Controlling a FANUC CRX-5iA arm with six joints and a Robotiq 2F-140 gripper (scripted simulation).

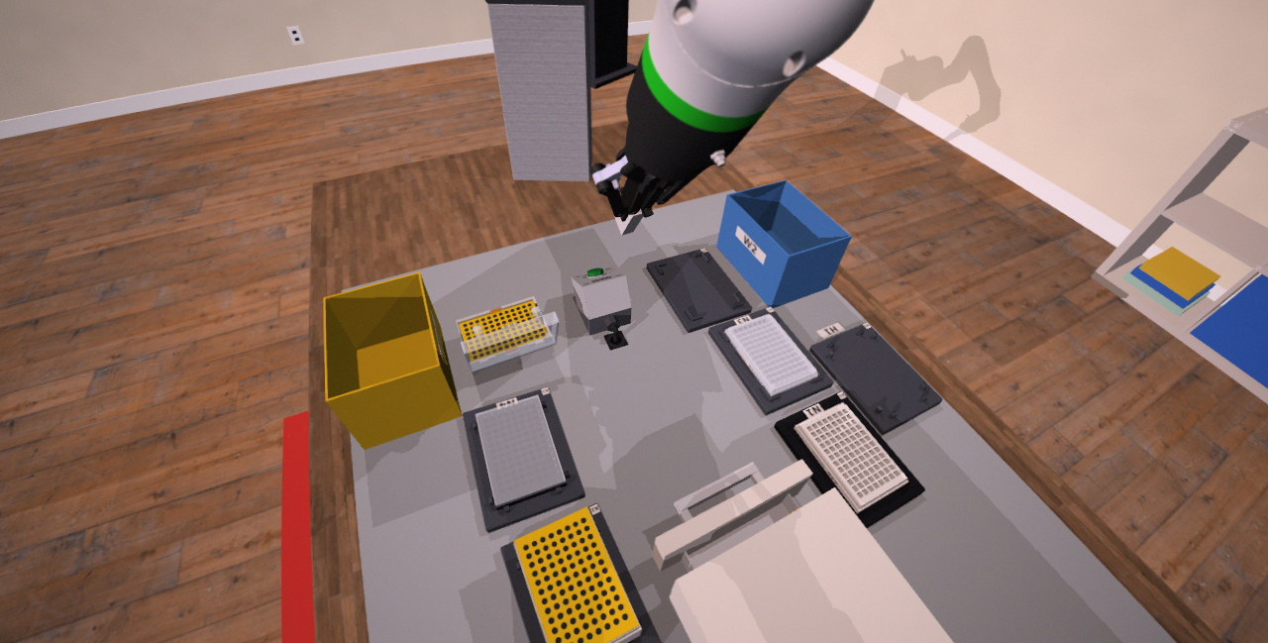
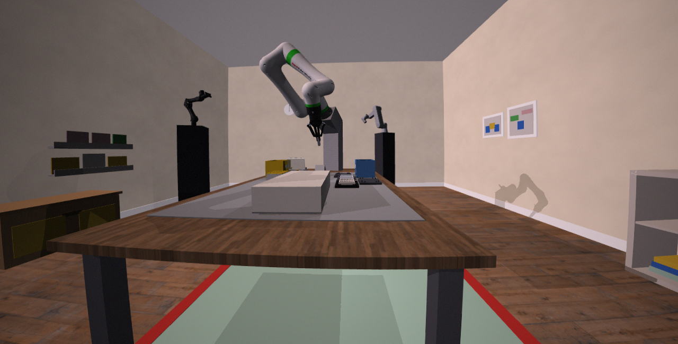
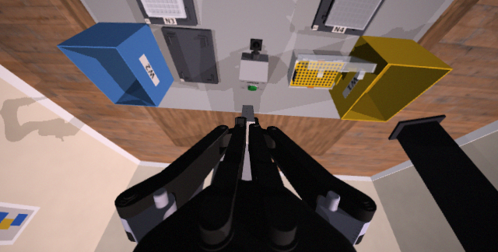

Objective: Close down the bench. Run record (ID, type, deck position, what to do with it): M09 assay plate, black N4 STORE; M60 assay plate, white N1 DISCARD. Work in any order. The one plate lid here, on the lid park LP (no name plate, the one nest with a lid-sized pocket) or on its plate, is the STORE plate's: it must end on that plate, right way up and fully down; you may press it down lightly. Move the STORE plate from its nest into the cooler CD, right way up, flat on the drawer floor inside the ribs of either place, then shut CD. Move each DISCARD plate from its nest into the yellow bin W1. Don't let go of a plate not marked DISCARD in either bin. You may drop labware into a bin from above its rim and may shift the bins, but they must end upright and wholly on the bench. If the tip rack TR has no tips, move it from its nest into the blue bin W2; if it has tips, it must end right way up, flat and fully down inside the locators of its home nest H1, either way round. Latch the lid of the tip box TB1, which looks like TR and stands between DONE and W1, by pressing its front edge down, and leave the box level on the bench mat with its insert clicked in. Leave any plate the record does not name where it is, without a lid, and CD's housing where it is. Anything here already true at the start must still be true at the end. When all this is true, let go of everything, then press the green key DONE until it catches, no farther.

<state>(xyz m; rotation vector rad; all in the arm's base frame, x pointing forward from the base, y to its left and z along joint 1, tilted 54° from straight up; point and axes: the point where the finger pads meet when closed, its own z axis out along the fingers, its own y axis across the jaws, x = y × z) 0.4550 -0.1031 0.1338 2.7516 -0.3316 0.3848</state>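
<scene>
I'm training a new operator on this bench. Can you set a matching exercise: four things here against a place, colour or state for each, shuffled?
Things:
1. pincer
2. tip box TB1
3. nest H1
4. DONE key

Descriptions:
a. green
b. shut, holding nothing
c. next to the yellow bin
d. no labware on it

Pairs: 1-b, 2-c, 3-d, 4-a

Arm [image 2: 284, 78]: rounded white links with green joint bands, small round recesses and red lettering. Black wrist. Gripper [image 3: 246, 120]: black linkage fingers, grey pivot pins, pale pads.
</scene>
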